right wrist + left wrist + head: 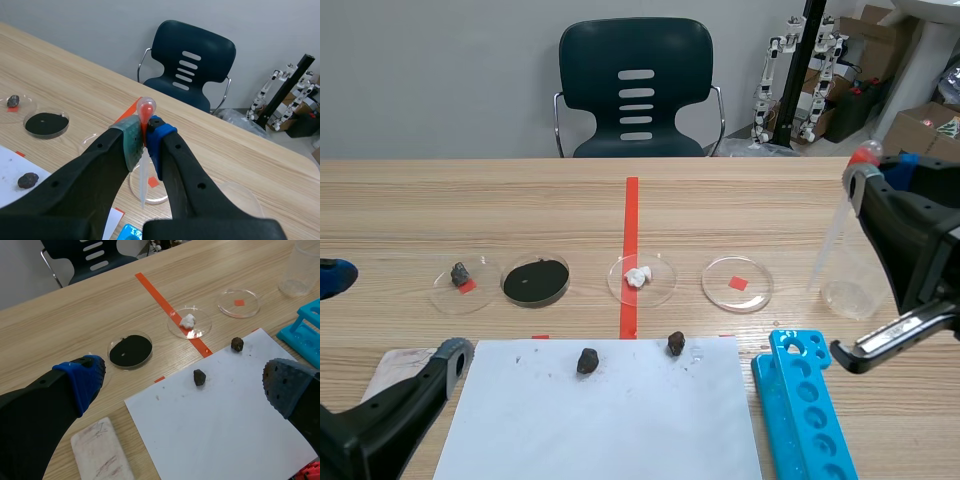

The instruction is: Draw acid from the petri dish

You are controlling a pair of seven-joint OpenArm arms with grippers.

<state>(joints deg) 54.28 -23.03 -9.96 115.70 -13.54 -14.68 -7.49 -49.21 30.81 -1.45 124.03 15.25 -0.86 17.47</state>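
Right gripper [145, 140] at the scene's right edge, pads clamped on the pipette [831, 236] just below its red bulb, tip slanting down-left. Clear petri dish [720, 293] sits right of centre, beside the beaker [851, 292]; can't tell if the tip reaches it. Left gripper [182, 382] wide open and holding nothing, lower left by the paper sheet [610, 420].
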